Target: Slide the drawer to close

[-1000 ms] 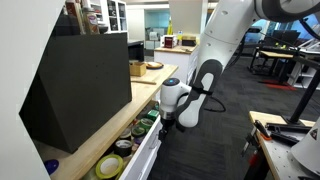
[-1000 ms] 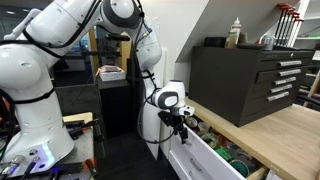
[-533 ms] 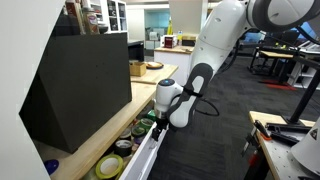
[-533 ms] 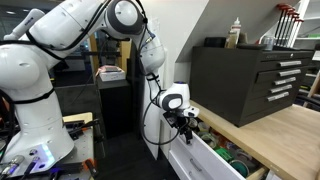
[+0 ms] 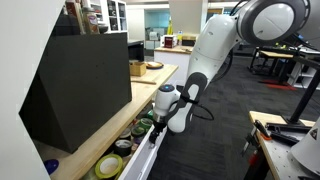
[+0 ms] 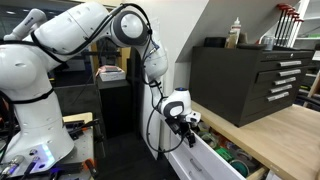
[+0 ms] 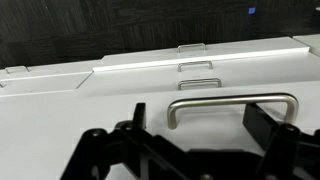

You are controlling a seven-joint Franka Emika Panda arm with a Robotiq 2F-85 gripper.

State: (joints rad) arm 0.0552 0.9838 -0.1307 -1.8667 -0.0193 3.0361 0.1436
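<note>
claw (image 7: 193, 128): open, empty | handle (image 7: 233, 104): straight ahead of claw, bar crosswise | drawer (image 5: 149, 157): pulled out, closes away from claw

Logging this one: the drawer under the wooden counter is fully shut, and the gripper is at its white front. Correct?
Not correct. The drawer is pulled out and open, and both exterior views show rolls of tape lying inside it. The rest holds: the gripper is at the drawer's white front, and the wrist view shows its handle just ahead.
</note>
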